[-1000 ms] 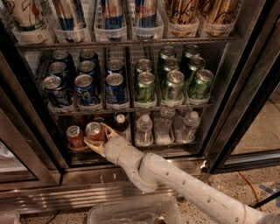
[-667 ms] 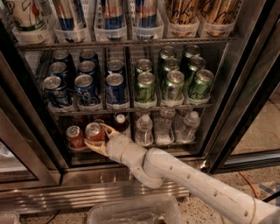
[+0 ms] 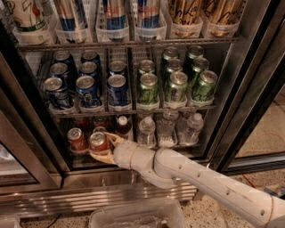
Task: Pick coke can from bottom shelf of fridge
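The fridge stands open in front of me. On its bottom shelf stand red coke cans, a brown bottle and clear water bottles. My gripper reaches in from the lower right on a white arm. Its tan fingers wrap around the front coke can in the second lane. A second coke can stands just left of it, free.
The rack above holds blue cans on the left and green cans on the right. Tall cans fill the top rack. A clear plastic bin sits on the floor in front. The steel louvred base runs below.
The arm has drawn back slightly and the can has come forward with the fingers. The other cans and bottles have not moved.
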Available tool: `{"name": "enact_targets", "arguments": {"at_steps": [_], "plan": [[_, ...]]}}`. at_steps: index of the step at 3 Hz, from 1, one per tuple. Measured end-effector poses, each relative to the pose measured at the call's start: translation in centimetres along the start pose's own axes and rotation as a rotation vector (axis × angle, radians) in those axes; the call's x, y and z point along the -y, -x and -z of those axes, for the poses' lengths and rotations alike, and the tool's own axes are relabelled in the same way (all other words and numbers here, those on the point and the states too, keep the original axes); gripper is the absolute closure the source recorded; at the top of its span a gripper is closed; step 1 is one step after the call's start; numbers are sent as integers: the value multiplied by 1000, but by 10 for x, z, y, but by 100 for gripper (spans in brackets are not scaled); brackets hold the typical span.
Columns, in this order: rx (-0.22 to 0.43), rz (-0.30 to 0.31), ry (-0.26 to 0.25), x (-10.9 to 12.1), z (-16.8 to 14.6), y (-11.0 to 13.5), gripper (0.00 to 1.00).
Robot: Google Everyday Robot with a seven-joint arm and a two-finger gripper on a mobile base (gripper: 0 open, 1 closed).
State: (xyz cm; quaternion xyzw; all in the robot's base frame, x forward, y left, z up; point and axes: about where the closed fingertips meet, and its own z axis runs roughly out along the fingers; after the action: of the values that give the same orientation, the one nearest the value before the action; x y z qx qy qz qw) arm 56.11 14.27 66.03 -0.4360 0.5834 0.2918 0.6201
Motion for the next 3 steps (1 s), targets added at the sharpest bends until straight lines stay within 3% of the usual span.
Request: {"name": "enact_targets", "arguments": {"at_steps": [2,3], "plan": [[-11,1,84,-23,17,-6,100],[-23,17,92,-31,30,3,100]]}}
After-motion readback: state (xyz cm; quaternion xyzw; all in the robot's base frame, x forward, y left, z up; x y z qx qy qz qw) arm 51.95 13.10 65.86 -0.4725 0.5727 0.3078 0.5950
